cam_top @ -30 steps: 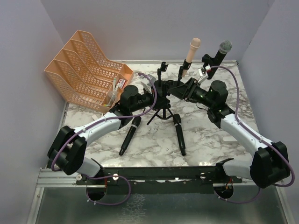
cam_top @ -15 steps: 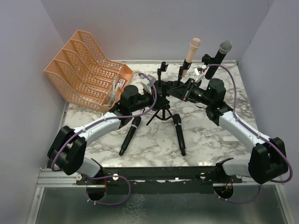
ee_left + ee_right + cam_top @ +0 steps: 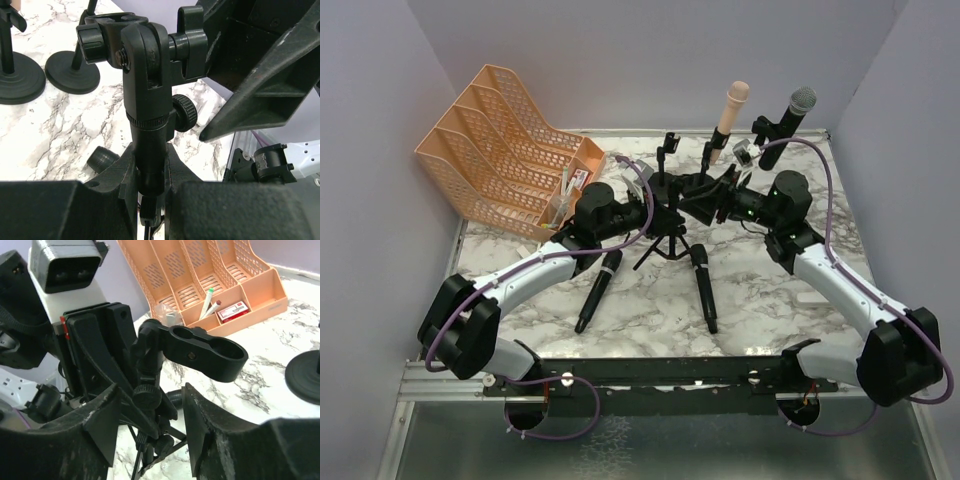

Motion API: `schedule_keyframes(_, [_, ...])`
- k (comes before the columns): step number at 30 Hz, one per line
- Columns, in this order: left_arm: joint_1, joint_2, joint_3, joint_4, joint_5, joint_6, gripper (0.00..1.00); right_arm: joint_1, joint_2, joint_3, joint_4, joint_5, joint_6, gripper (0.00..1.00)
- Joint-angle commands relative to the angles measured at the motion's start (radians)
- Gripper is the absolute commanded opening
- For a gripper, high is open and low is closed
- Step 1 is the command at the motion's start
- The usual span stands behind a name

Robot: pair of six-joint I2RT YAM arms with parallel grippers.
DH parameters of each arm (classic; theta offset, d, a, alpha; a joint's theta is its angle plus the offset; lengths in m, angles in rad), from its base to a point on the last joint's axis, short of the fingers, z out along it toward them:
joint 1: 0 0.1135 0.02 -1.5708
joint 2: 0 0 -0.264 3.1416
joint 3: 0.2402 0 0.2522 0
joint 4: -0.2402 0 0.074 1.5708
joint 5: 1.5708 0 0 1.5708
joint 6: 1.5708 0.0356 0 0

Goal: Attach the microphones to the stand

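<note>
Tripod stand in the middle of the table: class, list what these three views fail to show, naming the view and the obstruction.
- Top view: clip head of the tripod stand, covered by the left gripper and right gripper.
- Left wrist: stand's legs, hidden behind the gripper's body.
- Left wrist: black microphone, all but one end behind a finger.
- Right wrist: label on the red box, too small.

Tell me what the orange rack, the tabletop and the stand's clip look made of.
Rack: moulded plastic, matte peach-orange; its regular mesh of holes suggests that.
Tabletop: white, grey-veined marble look, mild sheen; stone or printed laminate, cannot tell.
Clip: probably black plastic, smooth with soft highlights.
</note>
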Motion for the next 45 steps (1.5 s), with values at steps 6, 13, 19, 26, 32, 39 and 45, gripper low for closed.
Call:
schedule_keyframes(6, [0.003, -0.025, 0.026, 0.049, 0.041, 0.005, 0.00, 0.017, 0.054, -0.014, 0.080, 0.122, 0.265, 0.61])
schedule_keyframes(13, [0.002, -0.014, 0.018, 0.033, 0.054, 0.007, 0.00, 0.041, 0.120, 0.011, 0.124, 0.143, 0.291, 0.62])
schedule_keyframes(19, [0.002, 0.002, 0.025, -0.014, 0.068, 0.016, 0.00, 0.052, 0.143, 0.023, 0.199, 0.204, 0.302, 0.58])
schedule_keyframes(26, [0.002, 0.009, 0.018, -0.061, 0.076, 0.022, 0.00, 0.054, 0.124, 0.047, 0.257, 0.278, 0.297, 0.48])
schedule_keyframes(32, [0.002, 0.024, 0.017, -0.096, 0.084, 0.027, 0.00, 0.054, 0.107, 0.059, 0.283, 0.335, 0.297, 0.46])
schedule_keyframes(39, [0.001, 0.033, 0.026, -0.114, 0.089, 0.035, 0.00, 0.054, 0.115, 0.085, 0.294, 0.333, 0.287, 0.41])
schedule_keyframes(45, [0.001, 0.021, 0.035, -0.124, 0.072, 0.043, 0.00, 0.054, 0.115, 0.087, 0.199, 0.304, 0.284, 0.51])
